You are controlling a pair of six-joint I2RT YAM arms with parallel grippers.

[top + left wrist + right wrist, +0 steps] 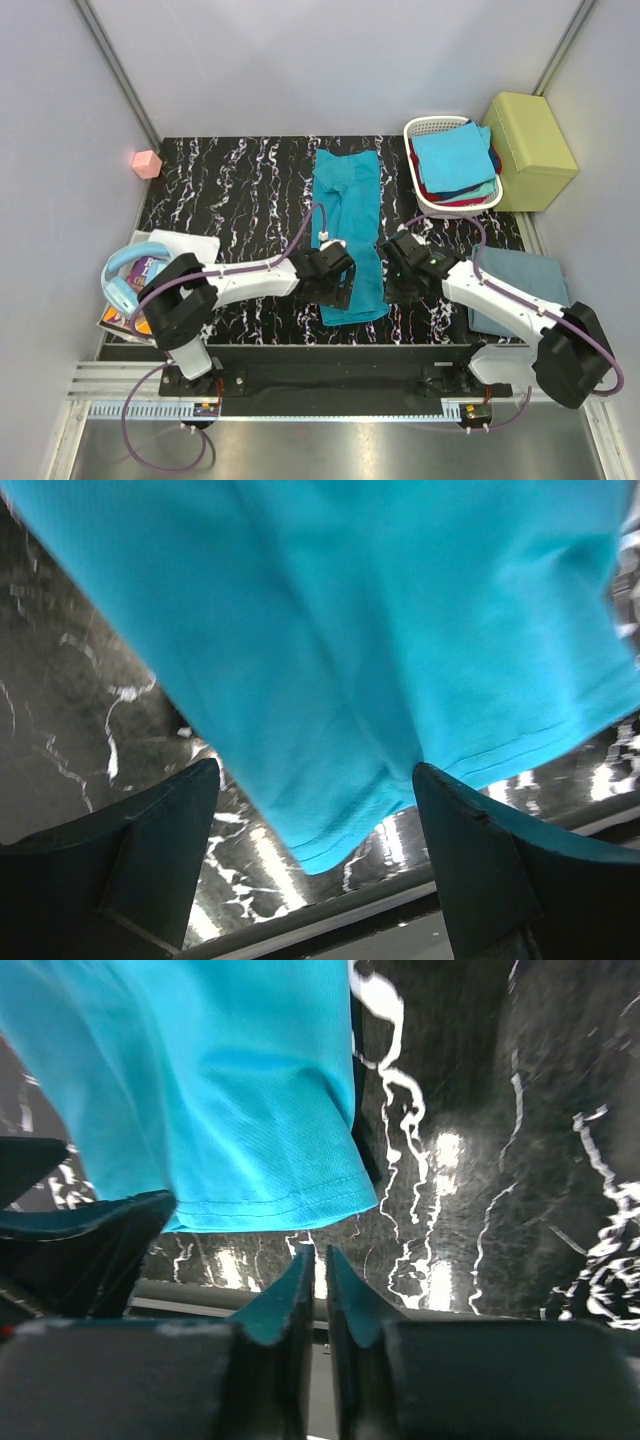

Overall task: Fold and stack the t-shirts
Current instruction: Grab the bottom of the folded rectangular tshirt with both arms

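Observation:
A large teal t-shirt (350, 225) lies folded into a long strip down the middle of the black marbled table (240, 190). My left gripper (338, 290) is open over its near left corner; in the left wrist view the hem corner (330, 830) lies between the spread fingers (150, 850). My right gripper (395, 285) is shut and empty just right of the near right corner (300, 1185); its fingers (300, 1290) are pressed together beside the hem. A folded grey-blue t-shirt (520, 285) lies at the right. Blue, teal and red shirts (455, 160) fill the basket.
The white slatted basket (425, 130) stands at the back right next to a yellow-green padded box (528, 150). A pink cube (147, 163) sits at the far left. Blue headphones (122, 280), white paper and a book lie at the near left. The table's front edge is close below both grippers.

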